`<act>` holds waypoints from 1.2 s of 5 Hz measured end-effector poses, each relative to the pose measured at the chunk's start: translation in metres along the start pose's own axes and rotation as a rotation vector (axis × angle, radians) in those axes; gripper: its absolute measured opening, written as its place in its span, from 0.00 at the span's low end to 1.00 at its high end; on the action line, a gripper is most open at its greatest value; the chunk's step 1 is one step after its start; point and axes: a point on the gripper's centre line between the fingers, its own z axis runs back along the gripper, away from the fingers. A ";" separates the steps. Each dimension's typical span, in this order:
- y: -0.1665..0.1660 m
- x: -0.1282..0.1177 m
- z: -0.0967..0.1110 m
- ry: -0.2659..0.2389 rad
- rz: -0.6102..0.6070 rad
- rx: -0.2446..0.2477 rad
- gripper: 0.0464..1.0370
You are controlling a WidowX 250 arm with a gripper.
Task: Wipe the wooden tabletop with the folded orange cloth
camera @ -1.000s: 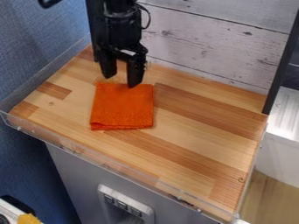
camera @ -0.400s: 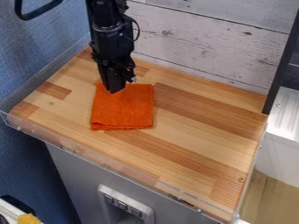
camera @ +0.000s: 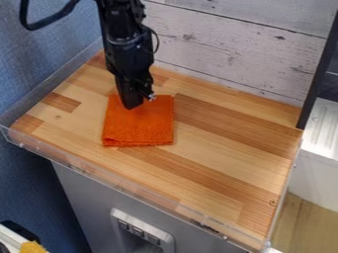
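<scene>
The black gripper (camera: 132,102) hangs down at the upper left part of the orange cloth (camera: 139,126), with its lower end over the cloth's back edge. Whether it touches the cloth or stands just above it I cannot tell. The cloth is folded into a rough square and lies flat on the wooden tabletop (camera: 218,148), left of the middle and toward the back. Part of its back edge is hidden behind the gripper.
A low clear rim (camera: 119,184) runs along the front and left edges of the tabletop. Whitewashed boards (camera: 231,54) stand behind it, and a blue wall (camera: 39,59) is at the left. A dark upright post (camera: 318,69) rises at the back right corner.
The gripper has turned and moved slightly left from where it was a second ago, and now sits a little lower than half a second ago. The cloth lies in the same place.
</scene>
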 end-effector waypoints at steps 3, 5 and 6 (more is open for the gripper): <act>-0.002 0.008 -0.015 0.050 -0.025 -0.032 0.01; -0.008 0.006 -0.022 0.079 -0.029 -0.029 0.01; -0.006 0.007 -0.023 0.069 -0.003 -0.006 0.01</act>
